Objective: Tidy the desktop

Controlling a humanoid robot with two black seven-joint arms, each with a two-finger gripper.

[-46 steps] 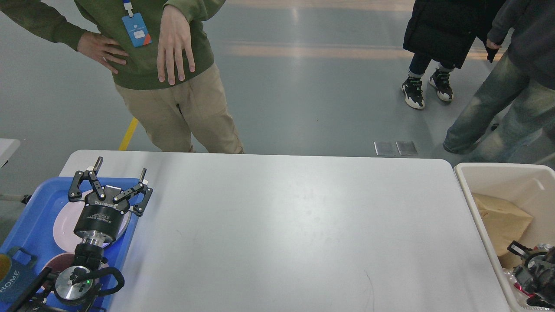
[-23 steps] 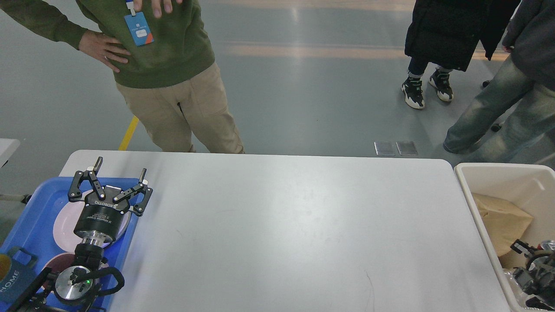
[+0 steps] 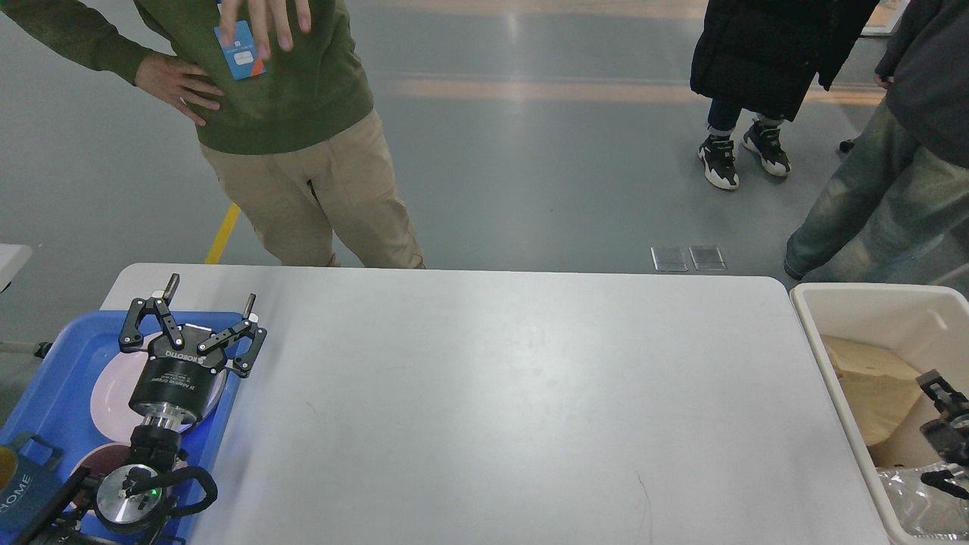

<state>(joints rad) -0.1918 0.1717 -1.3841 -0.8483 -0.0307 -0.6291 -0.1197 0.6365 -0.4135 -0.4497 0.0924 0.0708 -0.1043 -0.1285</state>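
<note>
Head view: left end effector (image 3: 208,303) hovers over one blue tray (image 3: 53,363), fingers spread apart, pointing away. Right end effector (image 3: 942,412) sits inside one beige bin (image 3: 825,303); it is partly cut off, so its state cannot be told. One white worktop (image 3: 492,409) stretches between them.

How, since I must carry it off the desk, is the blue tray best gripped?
Probably pinch the tray by its raised right rim, coming straight down with one finger inside and one outside. That wall is thin, upright and bare, and it lies near the open left gripper. The plate fills the middle.
</note>
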